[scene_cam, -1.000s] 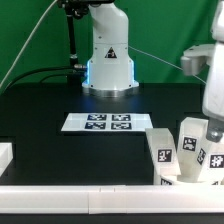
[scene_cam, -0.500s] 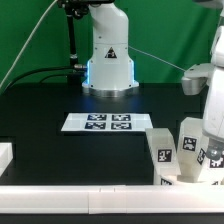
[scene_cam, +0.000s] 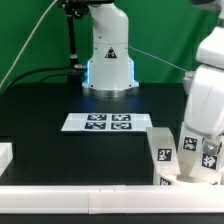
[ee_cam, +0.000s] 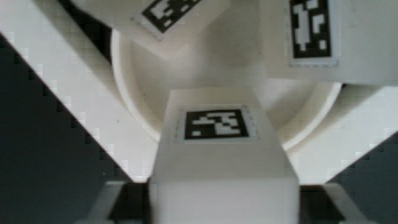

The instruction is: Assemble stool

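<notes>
I see my gripper (scene_cam: 207, 158) clamped on one short white tagged block leg (ee_cam: 221, 135) above the round white plastic seat disc (ee_cam: 134, 95), at the black desk's (scene_cam: 60, 95) front corner on the exterior view's right. Flat white marker board (scene_cam: 98, 122) mid-desk.

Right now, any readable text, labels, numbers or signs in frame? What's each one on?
No words, brand names or numbers can be read in either view.
Triangular warning sign, symbol too small to read: on the robot base.
Black-and-white square tags, patterns not text: on the marker board, the legs and, in the wrist view, the leg in front of the seat disc.
</notes>
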Controlling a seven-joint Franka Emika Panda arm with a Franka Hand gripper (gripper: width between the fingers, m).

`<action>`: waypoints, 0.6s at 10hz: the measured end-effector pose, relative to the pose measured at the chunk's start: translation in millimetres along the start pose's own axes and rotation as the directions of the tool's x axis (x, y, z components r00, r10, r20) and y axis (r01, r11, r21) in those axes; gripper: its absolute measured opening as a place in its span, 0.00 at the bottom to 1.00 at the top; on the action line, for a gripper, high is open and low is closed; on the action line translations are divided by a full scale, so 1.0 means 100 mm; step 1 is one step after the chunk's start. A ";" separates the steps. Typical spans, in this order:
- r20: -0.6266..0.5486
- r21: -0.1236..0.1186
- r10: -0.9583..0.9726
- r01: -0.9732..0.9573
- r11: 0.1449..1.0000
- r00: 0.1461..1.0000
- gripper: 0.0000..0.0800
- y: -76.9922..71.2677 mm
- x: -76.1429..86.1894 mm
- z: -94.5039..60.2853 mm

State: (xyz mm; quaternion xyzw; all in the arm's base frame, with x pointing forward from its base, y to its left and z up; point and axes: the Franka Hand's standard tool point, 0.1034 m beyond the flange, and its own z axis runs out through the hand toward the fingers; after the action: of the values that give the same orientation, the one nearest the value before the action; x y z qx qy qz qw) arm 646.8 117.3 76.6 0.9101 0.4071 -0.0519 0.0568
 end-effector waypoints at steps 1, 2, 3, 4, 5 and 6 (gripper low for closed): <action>0.000 0.000 0.072 -0.072 0.997 0.997 0.42 0.00 0.00 0.00; 0.000 -0.001 0.119 -0.119 0.993 0.993 0.42 0.01 0.00 0.00; -0.001 -0.001 0.210 -0.210 0.978 0.978 0.42 0.01 0.00 -0.01; -0.007 0.001 0.298 -0.298 0.955 0.955 0.42 0.05 -0.01 0.00; -0.022 0.006 0.386 -0.386 0.922 0.922 0.42 0.13 -0.04 0.01; -0.026 0.019 0.480 -0.479 0.877 0.877 0.42 0.17 -0.06 0.01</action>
State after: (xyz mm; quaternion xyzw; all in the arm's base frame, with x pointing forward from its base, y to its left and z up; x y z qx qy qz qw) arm 655.5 100.8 77.3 0.9836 0.1696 -0.0249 0.0565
